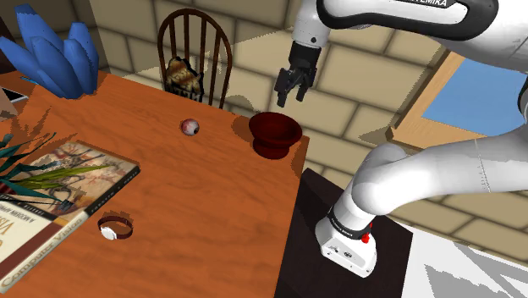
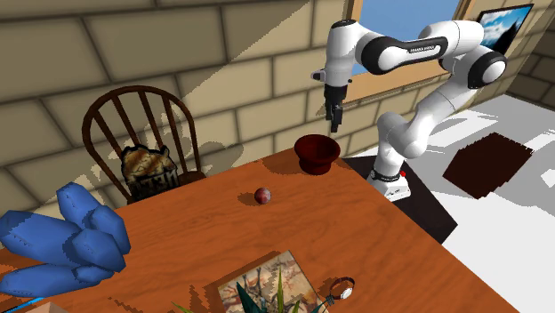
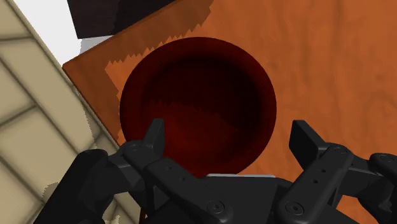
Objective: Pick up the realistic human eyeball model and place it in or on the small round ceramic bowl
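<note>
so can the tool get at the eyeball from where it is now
Probably yes. The tool hangs open above the dark red bowl, and the eyeball lies alone on the table beside it, with nothing standing between them.

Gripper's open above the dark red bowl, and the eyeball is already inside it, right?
Not quite. The gripper is open above the dark red bowl, but the eyeball is not in it: it lies on the table, apart from the bowl, as the shoulder view shows.
</note>
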Action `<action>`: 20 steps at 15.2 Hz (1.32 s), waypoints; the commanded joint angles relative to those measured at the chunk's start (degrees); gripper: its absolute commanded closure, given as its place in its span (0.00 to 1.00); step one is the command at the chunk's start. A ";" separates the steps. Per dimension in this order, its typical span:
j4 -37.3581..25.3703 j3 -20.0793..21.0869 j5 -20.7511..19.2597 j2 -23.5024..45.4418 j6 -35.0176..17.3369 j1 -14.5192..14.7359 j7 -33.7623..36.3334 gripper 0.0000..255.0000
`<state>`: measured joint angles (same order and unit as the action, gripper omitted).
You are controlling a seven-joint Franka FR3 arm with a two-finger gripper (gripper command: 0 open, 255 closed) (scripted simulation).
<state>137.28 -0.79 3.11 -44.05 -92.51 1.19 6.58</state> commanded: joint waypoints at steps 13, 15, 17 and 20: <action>-8.62 6.11 2.28 23.96 -15.89 2.29 6.07 0.00; -11.11 6.97 2.11 28.23 -17.76 2.56 7.14 0.00; -13.88 7.76 1.78 32.54 -19.37 2.83 8.26 0.00; -18.59 8.81 0.96 39.09 -21.29 3.30 10.00 0.00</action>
<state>120.07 7.63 4.34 -7.19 -112.91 4.31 15.93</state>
